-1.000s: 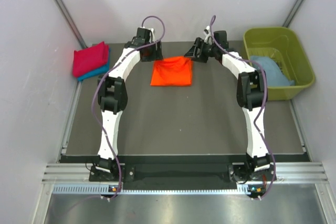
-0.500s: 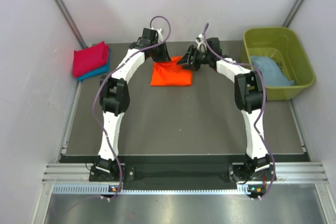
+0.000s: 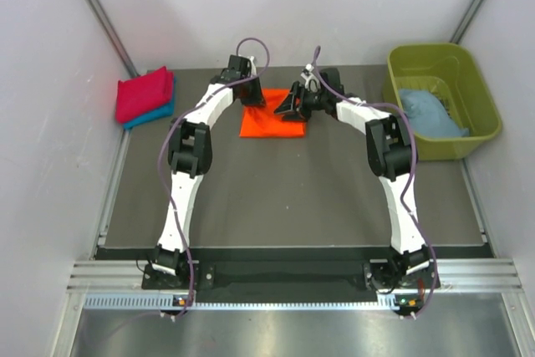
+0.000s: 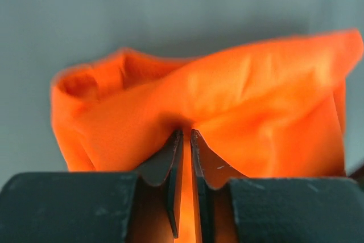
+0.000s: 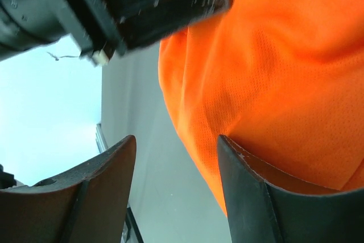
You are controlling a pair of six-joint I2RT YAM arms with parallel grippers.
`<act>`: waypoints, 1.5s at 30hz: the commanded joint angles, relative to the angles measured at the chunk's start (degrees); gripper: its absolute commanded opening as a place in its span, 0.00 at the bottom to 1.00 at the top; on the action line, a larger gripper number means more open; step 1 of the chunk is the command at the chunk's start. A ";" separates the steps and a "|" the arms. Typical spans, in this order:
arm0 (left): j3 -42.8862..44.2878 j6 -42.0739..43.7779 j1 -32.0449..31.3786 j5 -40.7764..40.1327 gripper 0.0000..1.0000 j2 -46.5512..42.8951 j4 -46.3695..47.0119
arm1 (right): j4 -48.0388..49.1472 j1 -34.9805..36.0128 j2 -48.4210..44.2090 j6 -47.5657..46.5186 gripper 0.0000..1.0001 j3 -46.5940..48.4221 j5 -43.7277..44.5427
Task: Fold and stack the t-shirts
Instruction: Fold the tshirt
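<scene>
Station notes: fold of the orange t-shirt [image 3: 273, 123] under way.

- Shirt lies at 12 o'clock on the dark table [image 3: 276, 198], far half, between my two wrists.
- My left gripper [image 4: 186, 135]: fingers pressed nearly together, pinching a raised ridge of orange cloth. The fabric lies beneath and behind the fingertips, but I judge the bite holds. I hold it at the 11 o'clock side of the shirt because that edge has to be carried over for the fold.
- My right gripper [image 5: 175, 140]: fingers spread, nothing clamped. The orange hem hangs over the right-hand finger with the gap mostly bare. It reaches in from the shirt's 3 o'clock side, fingertips near the middle, so both hands can lift together. It still has to bite.
- Finished stack at 10 o'clock: crimson-pink shirt [image 3: 144, 94] on top of a blue one [image 3: 155, 114], kept off the work area.
- Olive-green tub [image 3: 451, 148] at 2 o'clock, holding a light blue shirt [image 3: 426, 110] not yet taken out.

Against a second ago: both wrists stood beyond the shirt's far edge with the left jaws wide. They have since come in over the cloth, the left has clamped, and the right has narrowed slightly. The shirt now looks as wide as before but gathered at its far edge. Stack and tub are unchanged.
</scene>
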 commanded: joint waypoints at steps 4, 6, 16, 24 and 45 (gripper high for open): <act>9.05 1.72 0.08 -7.14 0.23 3.70 9.36 | 0.04 -0.10 0.66 -2.34 0.59 -0.45 -0.06; 10.72 2.60 0.08 -8.03 0.37 4.14 10.16 | -0.05 -0.10 0.40 -2.61 0.59 -0.89 0.12; 3.88 4.27 4.56 -6.37 0.72 -2.70 4.28 | -0.14 0.16 0.22 -3.40 0.59 -1.77 0.56; 0.36 4.62 6.59 -2.75 0.73 -3.58 2.26 | -0.31 0.69 1.54 -3.22 0.59 -0.80 0.99; -11.07 -5.48 8.96 19.65 0.74 -4.39 5.24 | -0.57 1.39 1.28 -4.01 0.59 -0.54 1.78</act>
